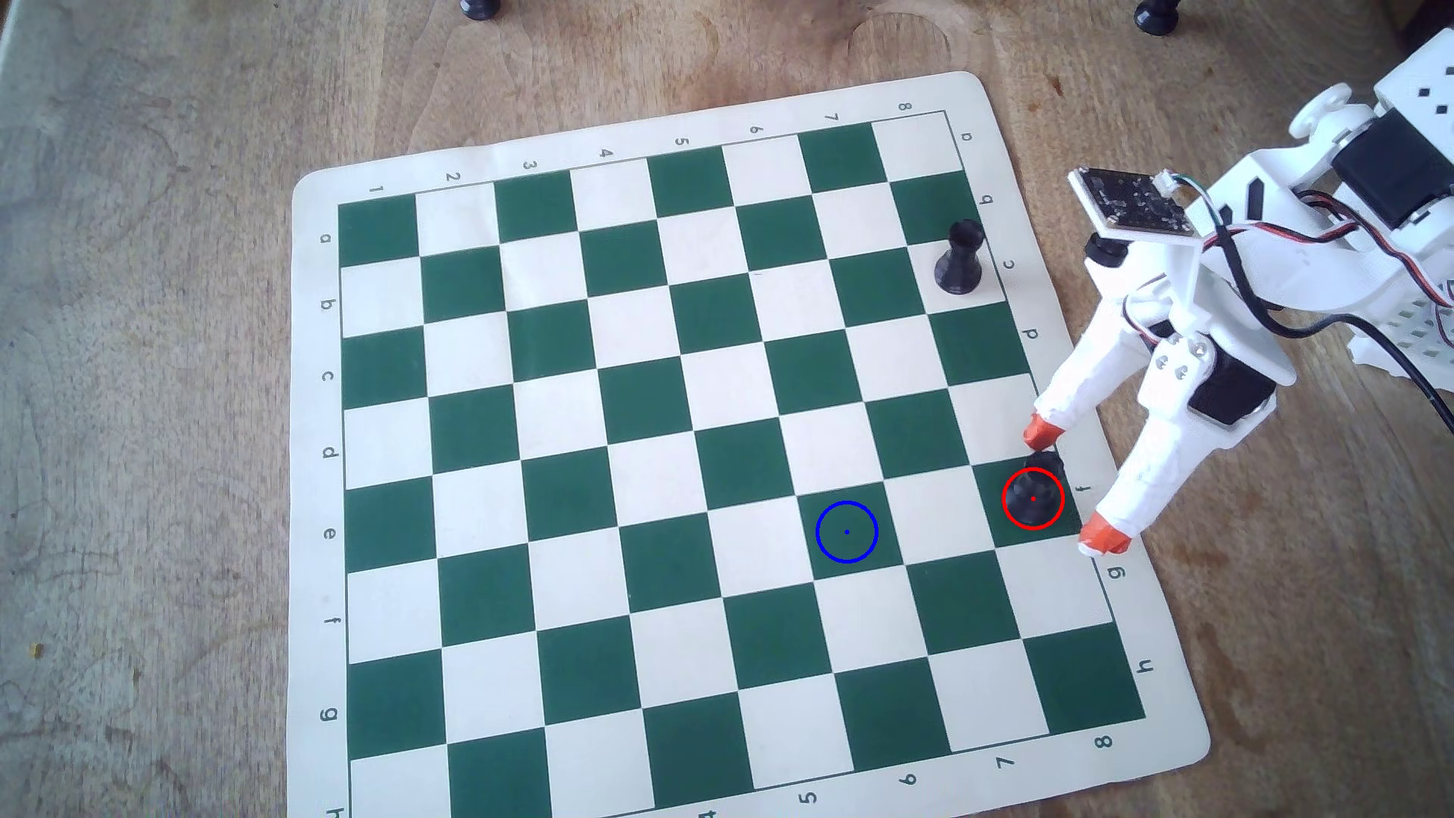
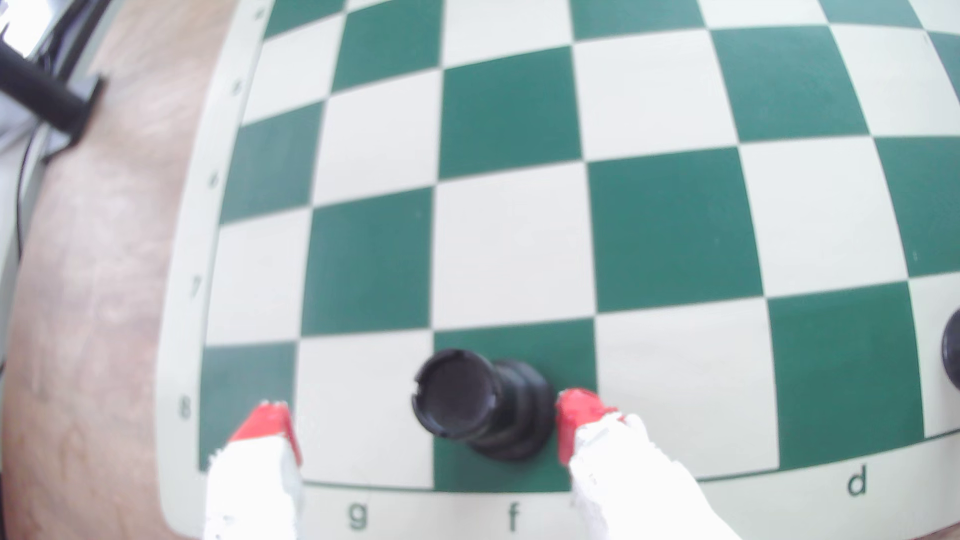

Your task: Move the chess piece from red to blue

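The chess piece (image 1: 1038, 484) is a small black piece with a notched crown; it stands on a green square at the board's right edge, inside the red circle (image 1: 1005, 507). In the wrist view the chess piece (image 2: 467, 402) stands between the two red-tipped fingers, nearer the right one. My gripper (image 1: 1072, 484) is open, low over the board, one fingertip on each side of the piece; it shows in the wrist view too (image 2: 423, 428). The blue circle (image 1: 819, 543) marks a green square two squares to the left in the overhead view.
A second black piece (image 1: 960, 259) with a smooth head stands on a white square near the board's upper right; its edge shows in the wrist view (image 2: 951, 353). Two dark pieces (image 1: 480, 8) (image 1: 1156, 16) stand off the board (image 1: 708, 440) on the wooden table (image 1: 157, 393).
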Controlling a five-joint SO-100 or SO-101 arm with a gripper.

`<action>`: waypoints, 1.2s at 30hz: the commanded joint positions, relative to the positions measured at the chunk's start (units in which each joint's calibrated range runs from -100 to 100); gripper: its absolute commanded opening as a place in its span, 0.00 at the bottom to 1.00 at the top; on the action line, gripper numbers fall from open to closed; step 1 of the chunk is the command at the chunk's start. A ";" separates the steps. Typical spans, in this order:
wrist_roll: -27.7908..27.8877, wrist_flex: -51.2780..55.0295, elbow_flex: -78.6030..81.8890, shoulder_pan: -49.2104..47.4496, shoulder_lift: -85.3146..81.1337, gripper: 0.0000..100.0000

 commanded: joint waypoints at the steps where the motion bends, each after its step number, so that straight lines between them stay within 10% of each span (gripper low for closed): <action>1: 0.10 -2.68 -2.02 0.72 0.52 0.27; 36: -1.17 -8.74 -5.37 1.03 7.65 0.17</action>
